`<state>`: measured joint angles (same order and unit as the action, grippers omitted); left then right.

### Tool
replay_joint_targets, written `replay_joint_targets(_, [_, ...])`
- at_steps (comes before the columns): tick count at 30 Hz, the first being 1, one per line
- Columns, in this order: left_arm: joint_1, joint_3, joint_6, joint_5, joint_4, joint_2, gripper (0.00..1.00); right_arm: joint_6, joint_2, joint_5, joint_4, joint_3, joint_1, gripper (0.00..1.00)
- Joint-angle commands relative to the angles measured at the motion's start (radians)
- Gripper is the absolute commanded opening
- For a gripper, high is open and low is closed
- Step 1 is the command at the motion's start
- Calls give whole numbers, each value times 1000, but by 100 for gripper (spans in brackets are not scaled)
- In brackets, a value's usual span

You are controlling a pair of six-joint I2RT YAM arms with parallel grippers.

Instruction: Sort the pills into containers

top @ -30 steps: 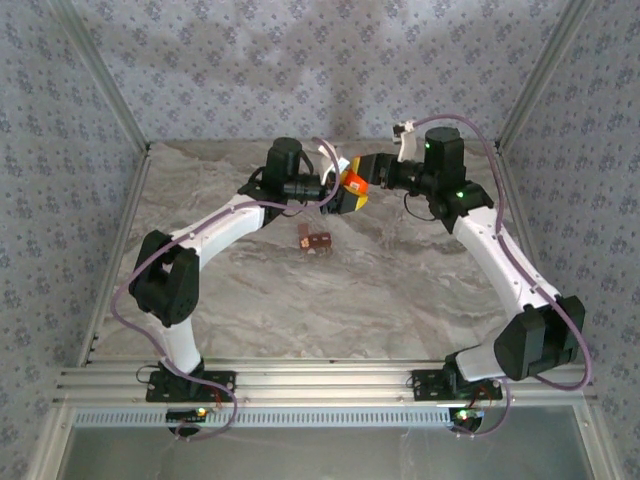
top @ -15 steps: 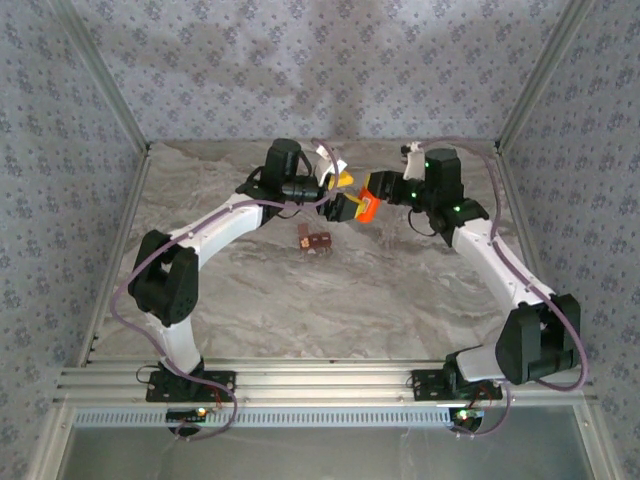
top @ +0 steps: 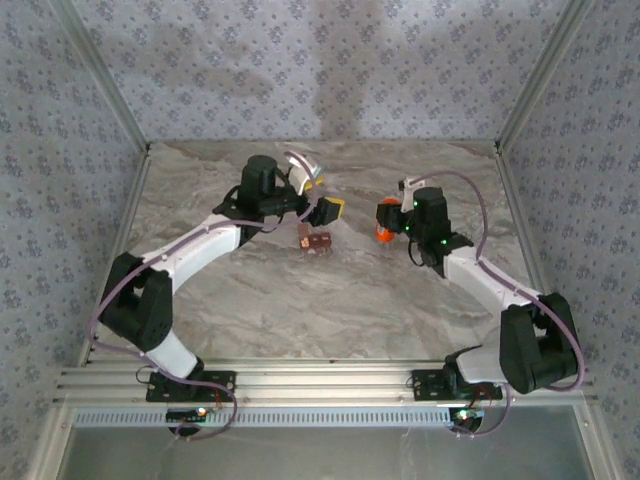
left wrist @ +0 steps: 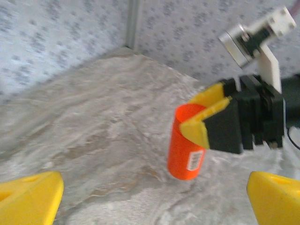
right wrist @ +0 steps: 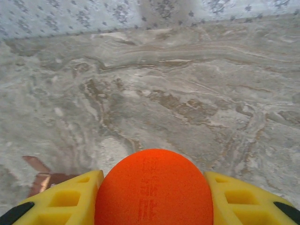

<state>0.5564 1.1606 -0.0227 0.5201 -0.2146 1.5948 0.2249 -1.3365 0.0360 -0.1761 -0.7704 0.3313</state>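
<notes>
Veined tabletop (top: pixel 250 300) underneath it all. Left end effector (top: pixel 331 210), upper centre of the overhead view, jaws spread wide, holding nothing. Right end effector (top: pixel 387 215), centre-right, clamped on the orange bottle (top: pixel 383 232). The containers (top: pixel 315 241) lie mid-frame, apart from both. Best play, I'd say: carry the bottle over that strip and tilt gently.

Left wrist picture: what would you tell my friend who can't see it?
An orange bottle with a white label is gripped near its top by the right gripper, over a grey marbled table. The left gripper is wide open, its yellow fingertips in the bottom corners, holding nothing.
</notes>
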Motion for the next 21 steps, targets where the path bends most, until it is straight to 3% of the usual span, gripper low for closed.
replay_joint_targets(1, [-9, -37, -23, -181, -67, -57, 100, -49, -20, -167, -157, 46, 24, 23])
replay_joint_targets(9, [-15, -116, -70, -420, -106, -119, 100, -36, -84, -324, -271, 133, 72, 23])
replay_joint_targets(15, [-23, -131, -150, -548, -99, -142, 100, 0, -96, -372, -319, 189, 77, 27])
replay_joint_targets(21, [-34, -125, -201, -557, -73, -145, 100, 34, -85, -387, -321, 219, 78, 50])
